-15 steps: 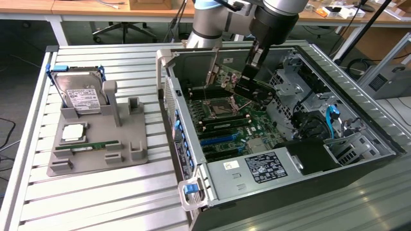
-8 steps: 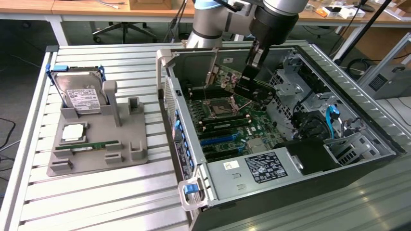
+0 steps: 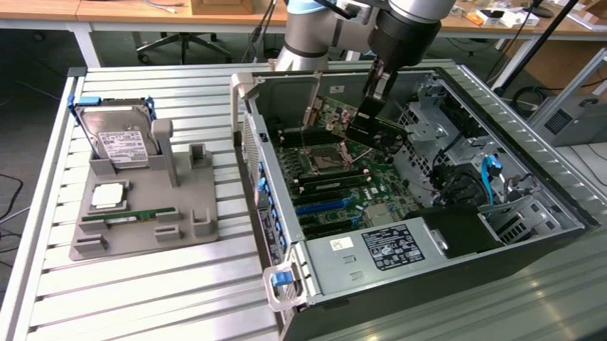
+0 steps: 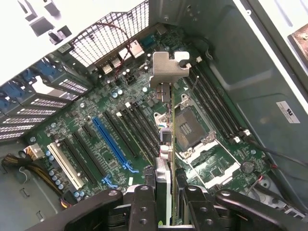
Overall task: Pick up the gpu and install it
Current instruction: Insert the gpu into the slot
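Note:
The gpu is a thin dark card that hangs inside the open computer case, above the motherboard. My gripper is shut on its upper edge. In the wrist view the gpu appears edge-on. It runs from between my gripper's black fingers out to its silver metal end bracket. The card hovers over the board between the long blue expansion slot and the CPU socket, clear of any slot.
A grey holder tray on the slatted table at the exterior view's left carries a hard drive, a CPU and a RAM stick. Inside the case are a power supply, drive cages and cables.

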`<state>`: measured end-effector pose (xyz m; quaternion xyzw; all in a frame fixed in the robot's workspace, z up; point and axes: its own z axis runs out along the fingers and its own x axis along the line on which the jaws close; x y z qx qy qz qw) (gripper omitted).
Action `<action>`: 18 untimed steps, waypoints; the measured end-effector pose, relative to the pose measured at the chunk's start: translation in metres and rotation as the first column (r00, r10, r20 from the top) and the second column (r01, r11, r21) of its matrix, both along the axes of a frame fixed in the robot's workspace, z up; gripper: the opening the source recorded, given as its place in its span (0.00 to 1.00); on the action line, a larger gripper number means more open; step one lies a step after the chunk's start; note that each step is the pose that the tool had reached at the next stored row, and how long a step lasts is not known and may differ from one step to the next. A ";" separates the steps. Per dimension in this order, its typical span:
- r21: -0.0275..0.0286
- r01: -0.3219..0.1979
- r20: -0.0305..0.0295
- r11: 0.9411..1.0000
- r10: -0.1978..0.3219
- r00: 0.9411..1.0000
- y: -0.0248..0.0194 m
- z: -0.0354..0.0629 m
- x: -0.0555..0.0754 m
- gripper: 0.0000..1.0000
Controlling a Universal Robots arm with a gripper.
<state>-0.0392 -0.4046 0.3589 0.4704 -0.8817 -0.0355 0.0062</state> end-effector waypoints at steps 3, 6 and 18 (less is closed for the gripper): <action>0.000 -0.012 0.000 1.000 0.012 1.000 0.0000 -0.0001 0.000 0.27; 0.000 -0.021 0.000 1.000 0.021 1.000 0.0000 -0.0001 0.000 0.27; 0.000 -0.061 0.000 0.998 0.061 0.998 0.0000 -0.0002 0.000 0.27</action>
